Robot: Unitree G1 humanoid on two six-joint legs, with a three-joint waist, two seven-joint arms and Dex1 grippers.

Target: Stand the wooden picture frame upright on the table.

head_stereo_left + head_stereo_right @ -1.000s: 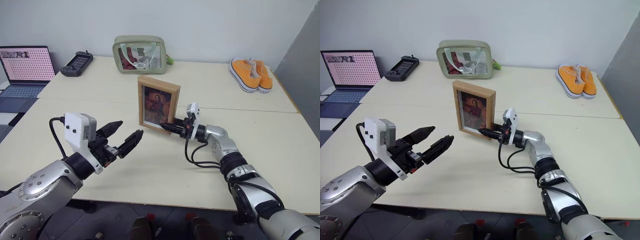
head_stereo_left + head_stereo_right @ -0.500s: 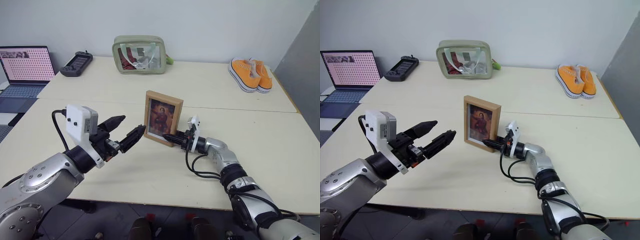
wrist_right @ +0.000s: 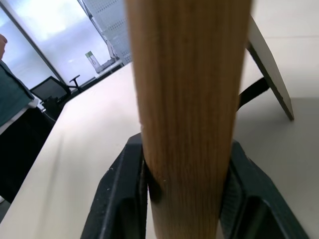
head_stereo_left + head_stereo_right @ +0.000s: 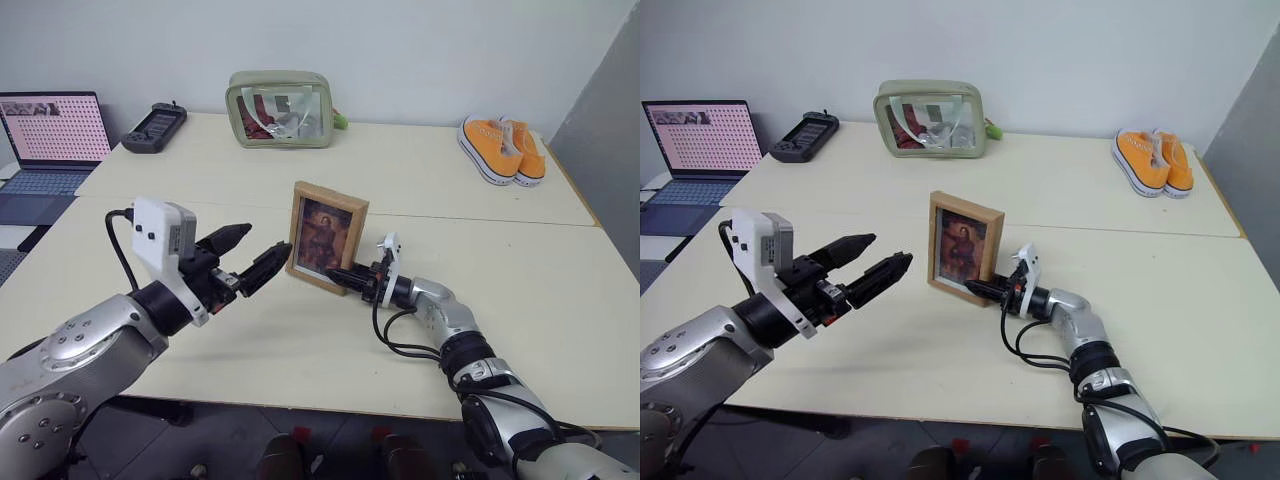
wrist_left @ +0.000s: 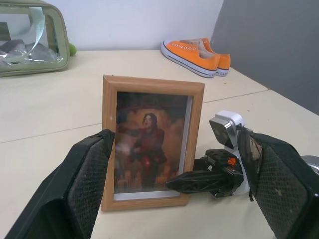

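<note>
Wooden picture frame standing upright mid-bench, stand unfolded behind. Right gripper clamping frame's right side edge; left gripper hovering, fingers apart. Risk: release nudging frame, toppling it.

A plain pale wall runs behind the cream worktop, and a grey panel closes off the right side. Soft, even light, no hard shadows. Along the far edge: an open laptop at the left, its screen lit pink, a dark handheld game controller beside it, a green transparent pouch in the middle, and a pair of orange sneakers off to the right. The right wrist view catches bright windows, an office chair and a person in a teal top.
</note>
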